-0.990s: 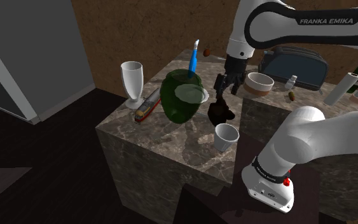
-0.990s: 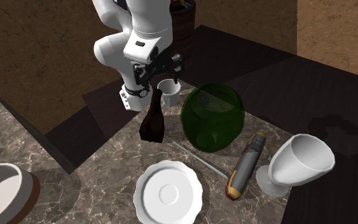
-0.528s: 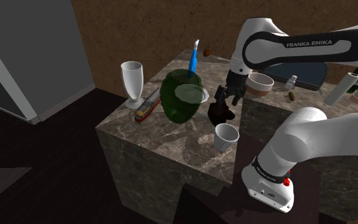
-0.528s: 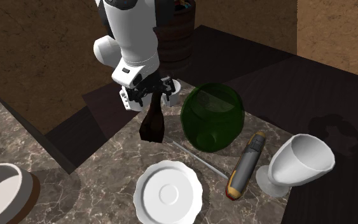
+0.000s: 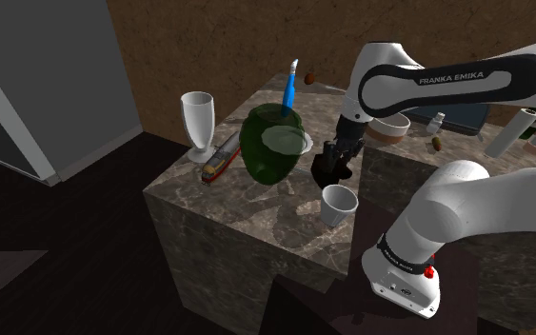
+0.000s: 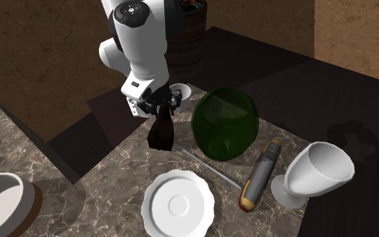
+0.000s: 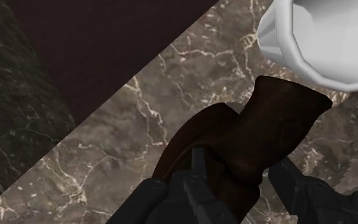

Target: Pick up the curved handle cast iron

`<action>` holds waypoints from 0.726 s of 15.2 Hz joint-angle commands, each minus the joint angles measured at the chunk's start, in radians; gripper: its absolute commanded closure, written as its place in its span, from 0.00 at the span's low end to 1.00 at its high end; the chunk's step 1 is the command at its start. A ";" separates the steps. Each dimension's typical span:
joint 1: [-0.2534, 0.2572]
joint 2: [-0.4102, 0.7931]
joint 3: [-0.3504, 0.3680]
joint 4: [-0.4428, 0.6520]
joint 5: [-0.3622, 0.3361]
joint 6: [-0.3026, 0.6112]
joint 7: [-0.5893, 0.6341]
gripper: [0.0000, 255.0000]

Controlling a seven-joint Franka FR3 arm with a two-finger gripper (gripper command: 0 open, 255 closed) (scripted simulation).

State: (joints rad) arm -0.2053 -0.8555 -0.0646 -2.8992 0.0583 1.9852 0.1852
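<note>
Black two-finger gripper (image 5: 336, 155) now lower than half a second ago, down at the dark brown curved-handle piece (image 6: 161, 133), fingers (image 7: 290, 180) apart, straddling its upper end, not clamped.

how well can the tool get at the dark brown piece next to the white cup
Likely yes: the tool hangs right over the dark brown piece, open fingers either side of its top. The white cup and green vessel stand off to the sides, not between.
</note>
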 commanded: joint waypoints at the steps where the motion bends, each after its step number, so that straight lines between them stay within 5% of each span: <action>1: -0.001 0.000 -0.001 -0.002 -0.001 0.002 -0.001 1.00; 11: 0.000 -0.017 0.003 0.033 0.000 -0.050 0.005 1.00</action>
State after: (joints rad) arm -0.2058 -0.8684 -0.0630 -2.8789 0.0578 1.9510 0.1883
